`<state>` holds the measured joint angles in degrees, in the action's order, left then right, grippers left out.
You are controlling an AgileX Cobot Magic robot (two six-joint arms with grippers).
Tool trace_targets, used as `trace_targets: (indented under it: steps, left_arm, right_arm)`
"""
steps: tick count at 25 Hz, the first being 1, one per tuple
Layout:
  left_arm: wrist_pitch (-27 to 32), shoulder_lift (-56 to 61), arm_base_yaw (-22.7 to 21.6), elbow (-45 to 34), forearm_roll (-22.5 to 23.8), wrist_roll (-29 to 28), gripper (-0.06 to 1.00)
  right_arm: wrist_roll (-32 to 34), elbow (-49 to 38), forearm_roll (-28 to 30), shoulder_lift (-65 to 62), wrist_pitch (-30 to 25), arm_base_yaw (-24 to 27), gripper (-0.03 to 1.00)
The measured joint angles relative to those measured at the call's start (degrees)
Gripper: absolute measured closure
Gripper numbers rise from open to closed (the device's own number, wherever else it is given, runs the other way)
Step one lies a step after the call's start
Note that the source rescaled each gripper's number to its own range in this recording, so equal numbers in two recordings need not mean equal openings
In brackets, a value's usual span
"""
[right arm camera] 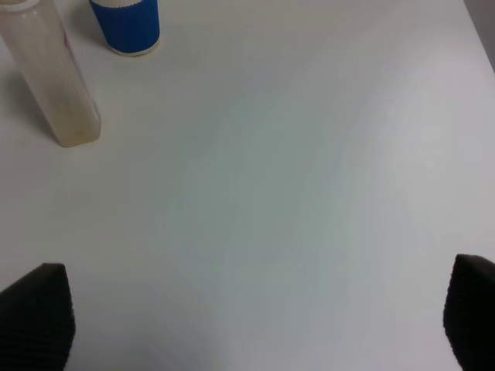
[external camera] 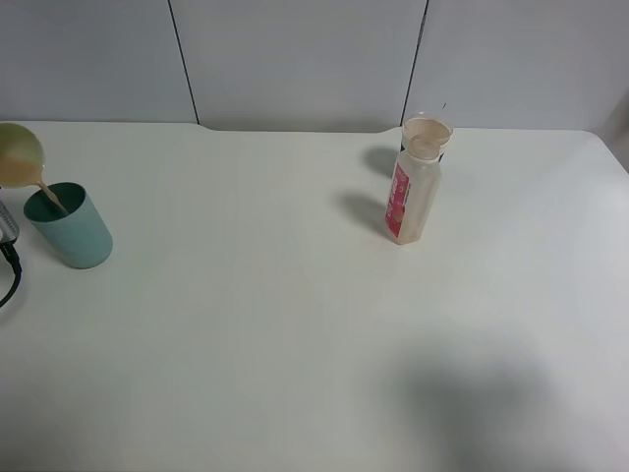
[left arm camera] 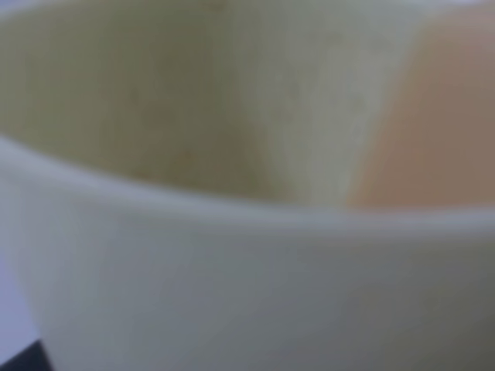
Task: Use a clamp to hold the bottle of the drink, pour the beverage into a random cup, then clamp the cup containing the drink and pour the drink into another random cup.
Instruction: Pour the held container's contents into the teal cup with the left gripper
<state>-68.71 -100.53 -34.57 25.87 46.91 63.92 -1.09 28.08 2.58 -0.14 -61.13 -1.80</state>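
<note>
A cream cup (external camera: 18, 153) hangs tilted at the far left edge, and a thin brown stream runs from it into an upright teal cup (external camera: 73, 230). My left gripper (external camera: 6, 218) holds the cream cup, and only a dark bit of it shows. The left wrist view is filled by the cream cup (left arm camera: 232, 294) with beige drink (left arm camera: 441, 116) inside. The clear bottle (external camera: 413, 192), red-labelled and almost empty, stands upright at the back right and also shows in the right wrist view (right arm camera: 50, 77). My right gripper (right arm camera: 251, 325) is open and empty above bare table, well short of the bottle.
A blue cup (external camera: 428, 134) with a cream inside stands just behind the bottle, and it also shows in the right wrist view (right arm camera: 125, 25). The white table (external camera: 275, 324) ends at a grey wall behind. A cable (external camera: 12, 280) hangs at the left edge.
</note>
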Motion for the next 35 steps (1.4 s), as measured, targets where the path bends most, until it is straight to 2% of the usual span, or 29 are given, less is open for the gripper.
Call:
trace_targets:
  steps: [31,35]
  left_arm:
    - [-0.32,4.11,0.0,-0.06,1.32,1.75,0.92]
    - [-0.32,4.11,0.0,-0.06,1.45,3.81,0.92]
  right_arm:
    - [0.0,0.0,0.0,0.0,0.0,0.0,0.06]
    - [0.0,0.0,0.0,0.0,0.0,0.0,0.06]
